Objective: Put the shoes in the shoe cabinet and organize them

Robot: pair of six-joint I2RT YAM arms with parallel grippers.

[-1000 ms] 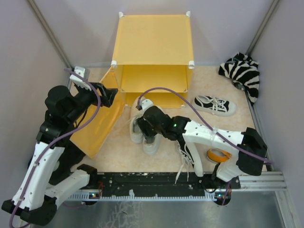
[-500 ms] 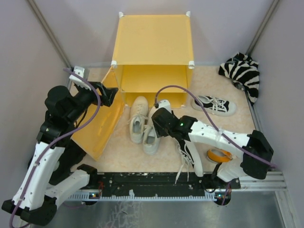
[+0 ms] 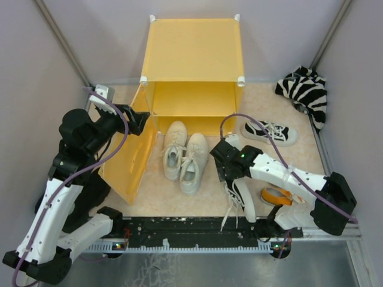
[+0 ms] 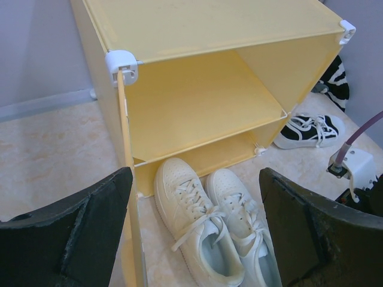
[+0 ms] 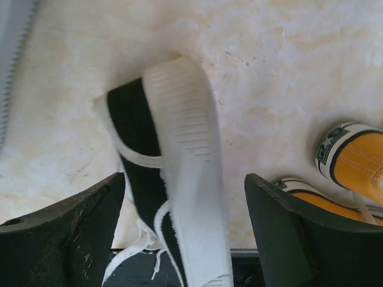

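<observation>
Now, your right hand (image 5: 182, 197) hangs spread over the black shoe (image 5: 179, 131) tipped sideways, lower centre; pinch only its sole and it may twist free.

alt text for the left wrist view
A pair of off-white sneakers sits on the floor in front of the open yellow cabinet, toes at its lower compartment. A black sneaker lies to the right, and the left gripper frames the bottom, jaws wide open.

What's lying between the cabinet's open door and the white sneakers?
Nothing: bare floor between the door and the off-white pair, seen in the top view.
</observation>
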